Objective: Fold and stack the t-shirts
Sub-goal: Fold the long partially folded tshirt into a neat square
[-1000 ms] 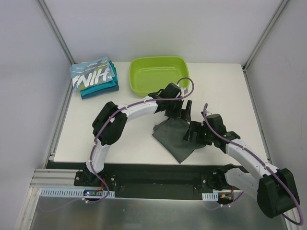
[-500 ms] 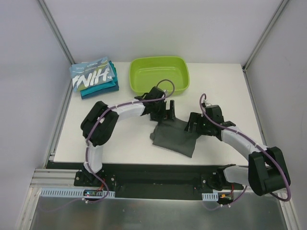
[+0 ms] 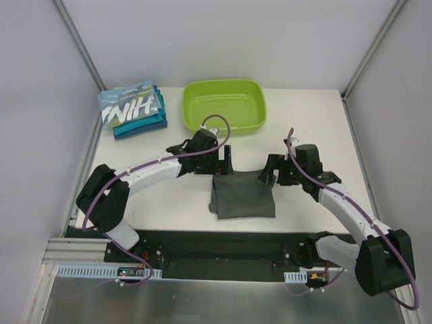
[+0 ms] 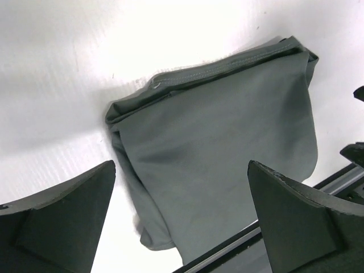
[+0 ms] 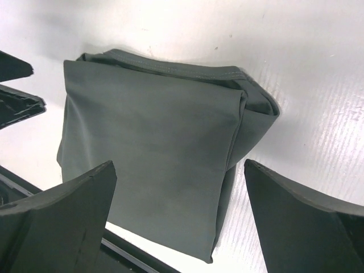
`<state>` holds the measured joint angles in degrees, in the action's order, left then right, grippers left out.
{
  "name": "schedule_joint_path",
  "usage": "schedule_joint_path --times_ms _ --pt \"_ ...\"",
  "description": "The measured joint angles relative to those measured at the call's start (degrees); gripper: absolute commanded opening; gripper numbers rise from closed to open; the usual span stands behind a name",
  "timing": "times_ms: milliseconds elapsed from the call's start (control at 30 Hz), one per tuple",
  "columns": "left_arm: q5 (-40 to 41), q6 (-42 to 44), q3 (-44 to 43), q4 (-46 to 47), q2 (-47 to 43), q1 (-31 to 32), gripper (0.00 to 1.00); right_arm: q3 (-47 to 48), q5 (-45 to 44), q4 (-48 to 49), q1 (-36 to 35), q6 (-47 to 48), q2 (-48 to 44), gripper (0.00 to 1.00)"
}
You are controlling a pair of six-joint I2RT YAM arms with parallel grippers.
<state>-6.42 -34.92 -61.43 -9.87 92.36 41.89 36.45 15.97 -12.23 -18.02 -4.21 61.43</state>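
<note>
A dark grey t-shirt (image 3: 241, 196) lies folded into a rough square near the table's front edge. My left gripper (image 3: 225, 161) hovers over its far left corner, open with nothing between the fingers. My right gripper (image 3: 269, 173) is open over its far right corner, also holding nothing. In the left wrist view the grey t-shirt (image 4: 219, 142) lies flat below the open left gripper (image 4: 181, 187). The right wrist view shows the same t-shirt (image 5: 151, 142) under the open right gripper (image 5: 179, 176). A folded stack (image 3: 132, 108) sits at the far left, light blue with white letters on top, teal beneath.
A lime-green plastic tub (image 3: 253, 88) stands at the back middle, just beyond the left wrist. The table's front edge and a black rail (image 3: 223, 239) run right below the grey shirt. Grey walls close in both sides.
The grey shirt has gone from a skewed diamond to a squared fold at the front middle. The left gripper swung left, the right gripper pulled back away from the front edge.
</note>
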Motion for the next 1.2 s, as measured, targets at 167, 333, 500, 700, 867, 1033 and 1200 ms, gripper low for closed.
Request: schedule_joint_path --times_ms 167,333,500,700,867,1033,1200 --pt "1.0 0.0 4.4 0.1 -2.6 0.0 0.99 0.0 1.1 0.0 0.0 0.8 3.9 0.96" --pt "0.5 -0.7 6.5 -0.3 -1.6 0.0 0.99 -1.8 1.0 2.3 0.0 0.8 4.7 0.96" --pt "-0.7 -1.9 6.5 0.0 1.9 0.0 0.96 -1.9 1.1 4.5 0.0 0.7 8.4 0.96" --pt "-1.0 -3.3 5.8 1.6 4.7 0.0 0.88 -3.1 -0.1 6.0 0.0 0.4 8.6 0.96" --pt "-1.7 -4.3 5.6 2.6 5.2 0.0 0.88 -3.6 -0.4 8.6 0.0 1.1 10.1 0.96" --pt "-2.3 -5.0 5.0 3.3 5.9 0.1 0.85 -2.6 1.7 12.6 0.0 1.3 16.5 0.97" --pt "-2.5 -5.2 4.7 3.7 6.5 0.2 0.81 -1.1 6.2 15.8 0.0 0.4 20.0 0.94"
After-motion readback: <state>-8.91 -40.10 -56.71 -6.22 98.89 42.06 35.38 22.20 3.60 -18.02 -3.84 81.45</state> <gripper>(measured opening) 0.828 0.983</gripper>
